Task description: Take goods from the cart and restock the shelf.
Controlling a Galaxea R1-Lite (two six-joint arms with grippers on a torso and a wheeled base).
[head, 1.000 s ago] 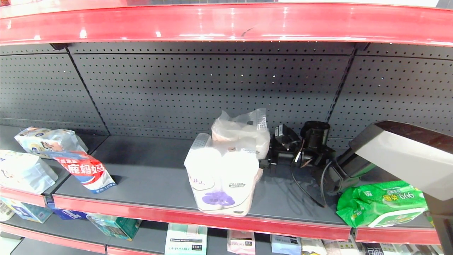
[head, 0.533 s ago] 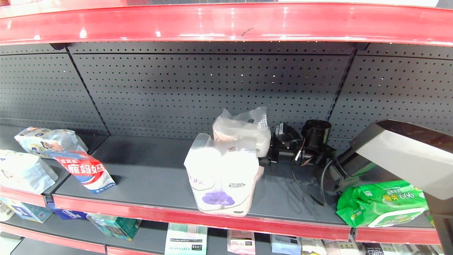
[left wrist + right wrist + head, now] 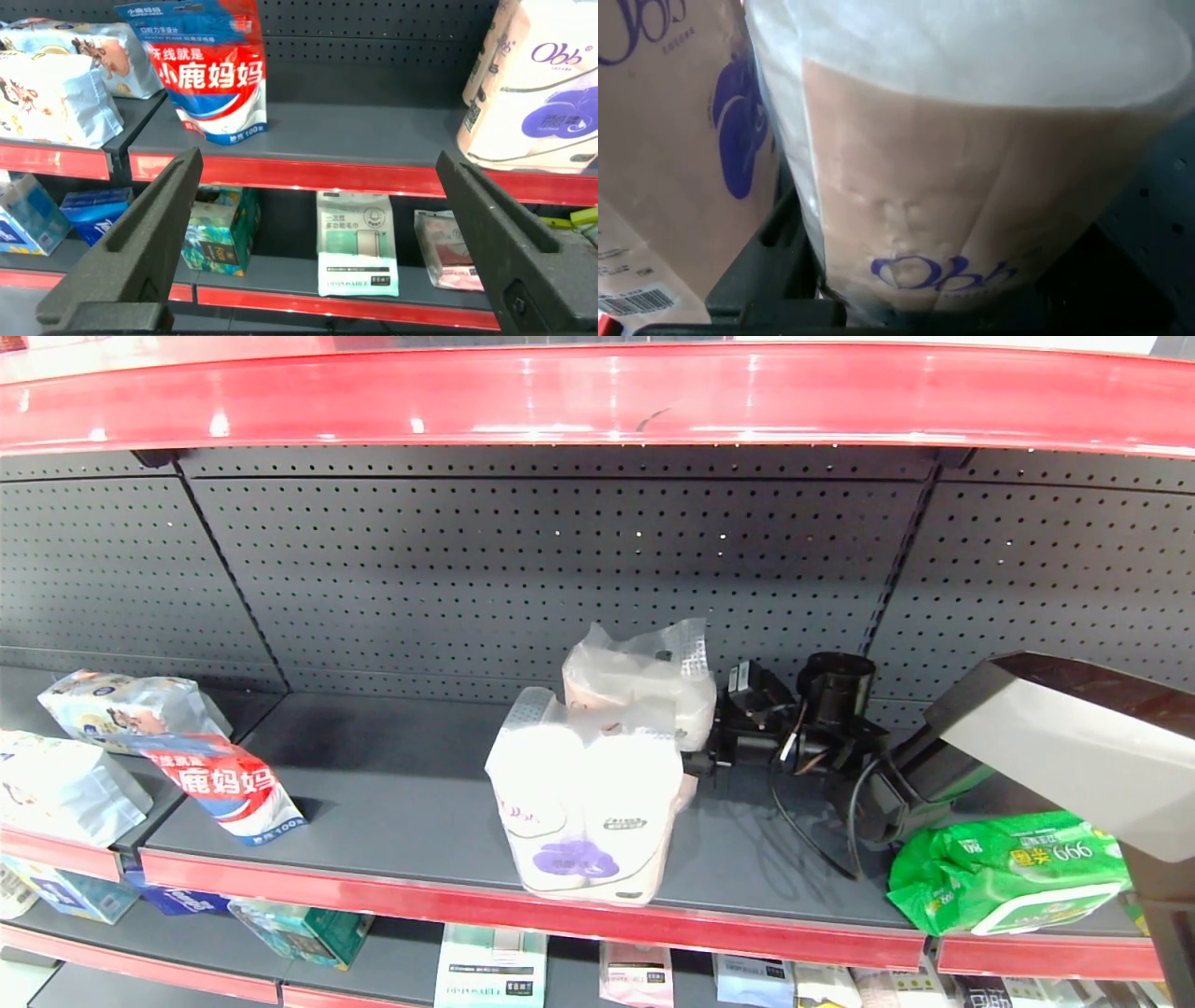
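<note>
The right gripper (image 3: 702,758) reaches in from the right side of the shelf (image 3: 392,784) and is clamped on the rear toilet roll pack (image 3: 639,677), which fills the gap between its black fingers (image 3: 761,271). That pack is towards the back of the grey shelf board, close to the perforated back panel (image 3: 523,569). It is directly behind the front toilet roll pack (image 3: 583,798) and touching it.

The held pack is soft white rolls in clear, crinkled film. A pinkish-beige band with purple print runs round it, and a loose dotted flap of plastic sticks up at the top. From here I can't tell whether its base rests on the board or hangs just above it, nor make out its long axis.

The front pack stands upright near the glossy red front rail (image 3: 523,910), taller than it is wide, with its purple-printed face turned to the aisle.

The left gripper (image 3: 322,238) is down in front of the shelving, jaws spread wide with nothing between its ridged dark fingers (image 3: 140,252).

A red-and-blue pouch (image 3: 229,784) leans at the left end of the board. A green wipes pack (image 3: 1008,868) lies flat at the right end, under the right arm.
</note>
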